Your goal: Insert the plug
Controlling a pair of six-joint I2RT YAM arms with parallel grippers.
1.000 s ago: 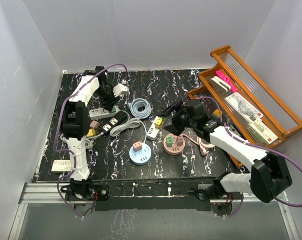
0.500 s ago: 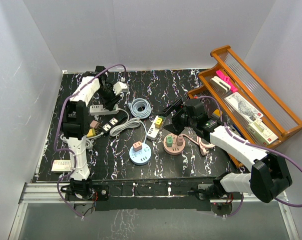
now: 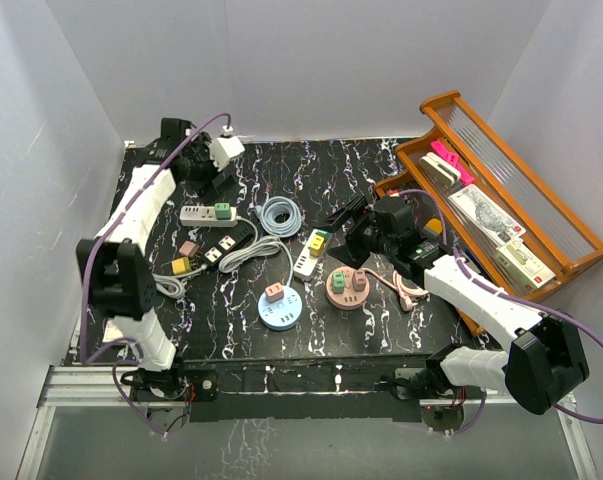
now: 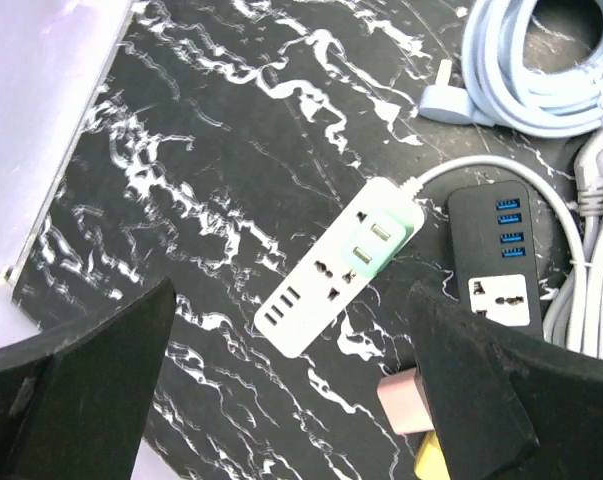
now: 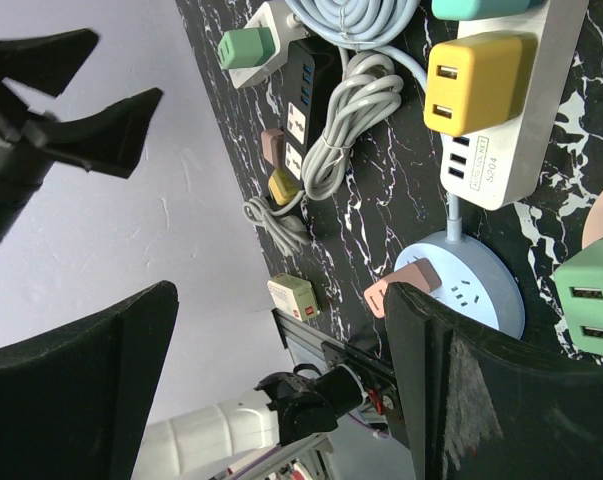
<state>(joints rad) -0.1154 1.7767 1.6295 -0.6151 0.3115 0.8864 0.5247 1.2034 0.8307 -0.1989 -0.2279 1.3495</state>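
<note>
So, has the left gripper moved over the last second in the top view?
Yes. The left gripper has pulled back from the white power strip toward the far edge of the table.

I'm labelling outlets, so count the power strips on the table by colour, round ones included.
White power strips: 2
Black power strip: 1
Blue round power strip: 1
Pink round power strip: 1
Total: 5

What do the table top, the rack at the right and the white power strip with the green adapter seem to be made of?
Table top: black with white veins, marble look; real stone or printed sheet, cannot tell.
Rack: orange-brown wood, glossy varnish, it seems.
White power strip and green adapter: smooth moulded plastic, matte.
</note>
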